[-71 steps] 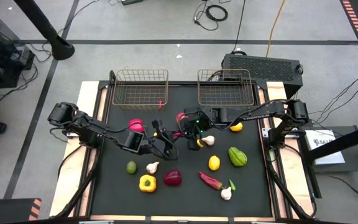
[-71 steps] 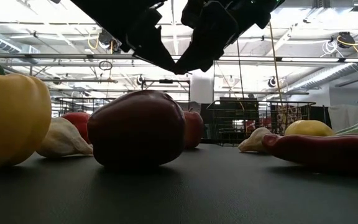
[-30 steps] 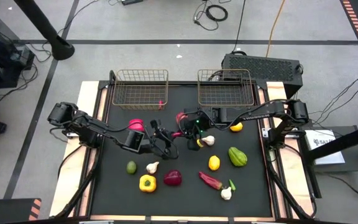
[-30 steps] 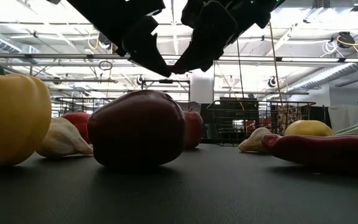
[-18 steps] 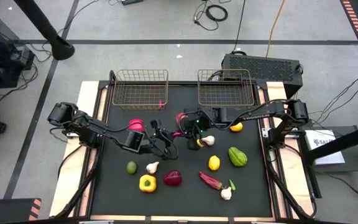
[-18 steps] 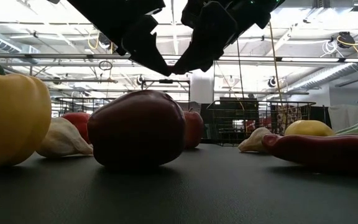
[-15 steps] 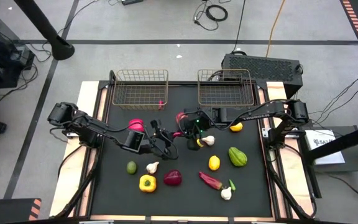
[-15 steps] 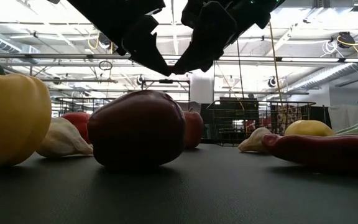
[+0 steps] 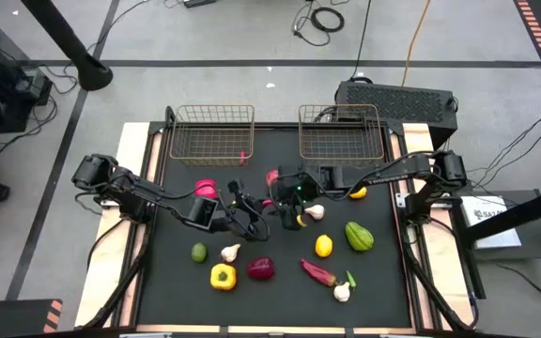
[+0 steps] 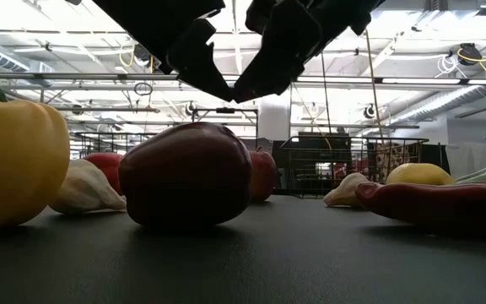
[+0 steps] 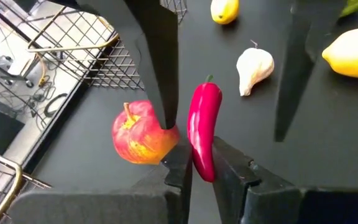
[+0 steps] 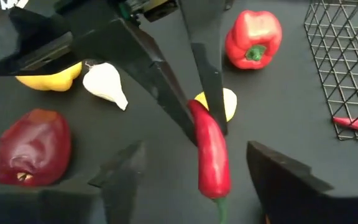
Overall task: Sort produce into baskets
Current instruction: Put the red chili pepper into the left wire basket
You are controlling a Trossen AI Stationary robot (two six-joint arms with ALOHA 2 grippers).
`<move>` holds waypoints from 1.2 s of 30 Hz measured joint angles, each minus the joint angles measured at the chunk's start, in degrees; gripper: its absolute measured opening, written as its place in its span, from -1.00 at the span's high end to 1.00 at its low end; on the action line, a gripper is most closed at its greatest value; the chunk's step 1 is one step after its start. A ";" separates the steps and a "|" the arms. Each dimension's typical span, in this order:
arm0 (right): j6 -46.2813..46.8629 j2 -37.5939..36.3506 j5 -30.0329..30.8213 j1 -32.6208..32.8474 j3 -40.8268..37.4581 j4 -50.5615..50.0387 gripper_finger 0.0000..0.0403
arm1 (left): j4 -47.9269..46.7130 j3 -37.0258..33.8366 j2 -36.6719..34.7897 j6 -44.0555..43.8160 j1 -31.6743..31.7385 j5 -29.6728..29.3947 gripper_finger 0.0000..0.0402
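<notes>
High view: the black counter [image 9: 177, 291] carries two bronze wire baskets along its far edge, the left basket [image 9: 213, 132] and the right basket [image 9: 341, 130]. A small red chilli lies inside the left basket [image 9: 243, 156]; the right one looks bare from above.

Both dark arms reach in to the middle of the counter and meet there. The left hand [image 11: 199, 169] is pinching a red chilli [image 11: 202, 129] between its fingers, held clear of the counter. The right hand [image 12: 194, 171] faces it with its fingers spread wide on either side of that same chilli, not touching it.

The rest of the produce is loose on the counter. A green pepper [image 9: 359, 235] lies toward the right side, a yellow pepper [image 9: 222, 275] and a dark red onion [image 9: 261, 268] toward the near edge, with a red pepper [image 9: 205, 190] on the left just beside the left arm. A red apple [image 11: 143, 132] sits under the two hands. Smaller pieces are a lemon [image 9: 323, 246], a second lemon [image 9: 356, 192], a lime [image 9: 198, 252], another red chilli [image 9: 318, 273], and garlic bulbs [image 9: 230, 252], [image 9: 315, 212] and [image 9: 342, 292].
</notes>
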 joint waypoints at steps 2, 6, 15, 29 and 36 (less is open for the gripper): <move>-0.10 -1.31 2.22 0.07 -0.06 -2.05 -0.50 | -0.09 0.00 0.00 1.27 -0.06 -0.01 0.73; 1.19 -7.33 6.21 -0.10 1.54 -9.46 -0.70 | -0.07 0.00 -0.02 2.06 -0.66 -0.01 0.73; 3.40 -22.92 14.36 -0.02 1.20 -24.01 -0.76 | 0.46 0.04 -0.13 16.09 -3.14 -1.68 0.73; 4.20 -28.71 14.01 0.01 -9.77 -25.19 -0.75 | 8.13 0.04 -0.22 52.95 -5.11 -5.39 0.73; 6.71 -28.73 13.81 0.01 -9.77 -25.11 -0.75 | 8.16 0.04 -0.22 56.32 -3.83 -6.43 0.73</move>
